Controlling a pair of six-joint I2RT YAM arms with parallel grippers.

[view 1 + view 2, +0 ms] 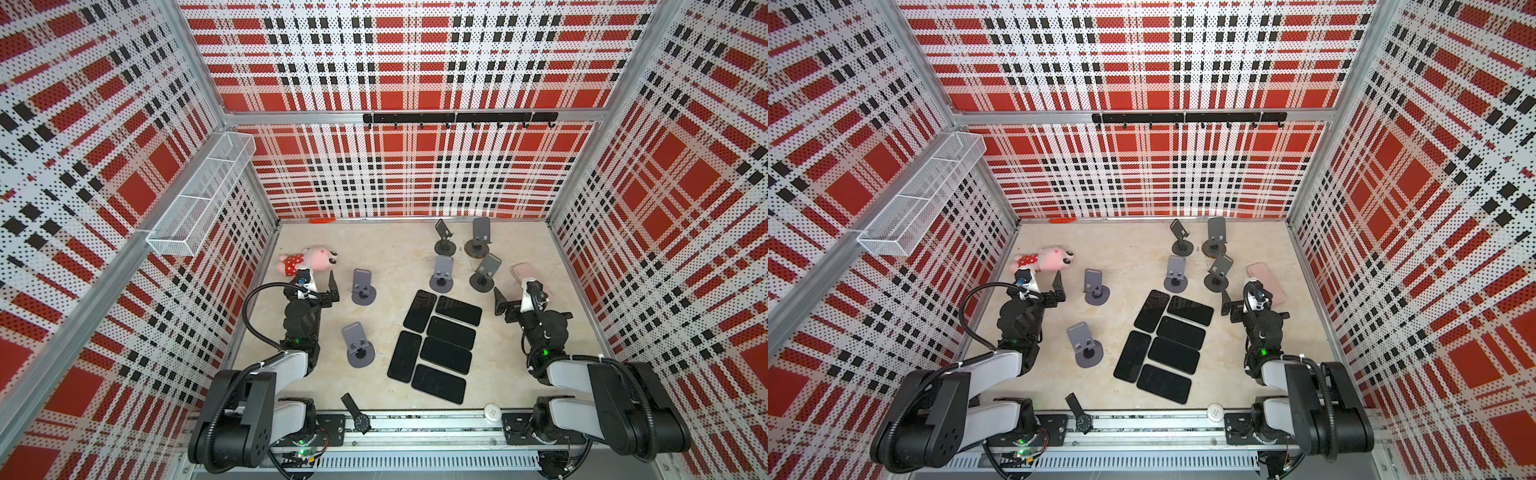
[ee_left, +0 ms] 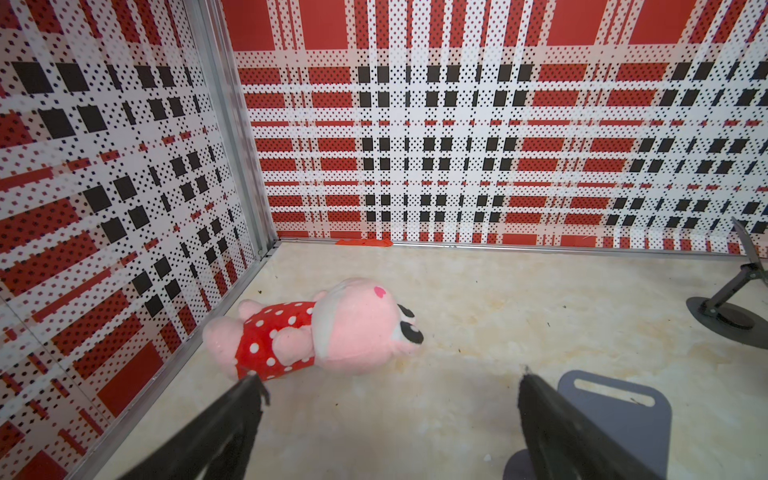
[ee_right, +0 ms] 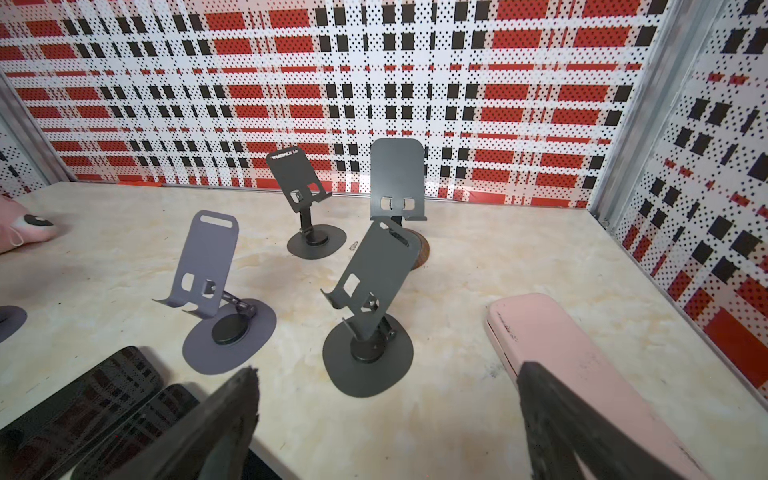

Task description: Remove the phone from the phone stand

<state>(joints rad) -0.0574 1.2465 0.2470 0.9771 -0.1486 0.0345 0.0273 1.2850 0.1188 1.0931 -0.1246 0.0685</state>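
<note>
Six phones [image 1: 451,332] flat on surface [image 1: 386,257], beside stands [image 1: 360,338]. Wire basket [image 1: 195,199] on wall. Left jaws, right jaws wide open.

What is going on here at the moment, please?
Nothing is being handled right now. The left end effector and right end effector are both open and empty above the table. All six phone stands are empty, and six phones lie flat, side by side, in the middle.

Six black phones [image 1: 446,354] lay flat, screens up, packed together mid-table. Six grey phone stands [image 1: 360,282] stood upright: two left of them, four behind.
</note>
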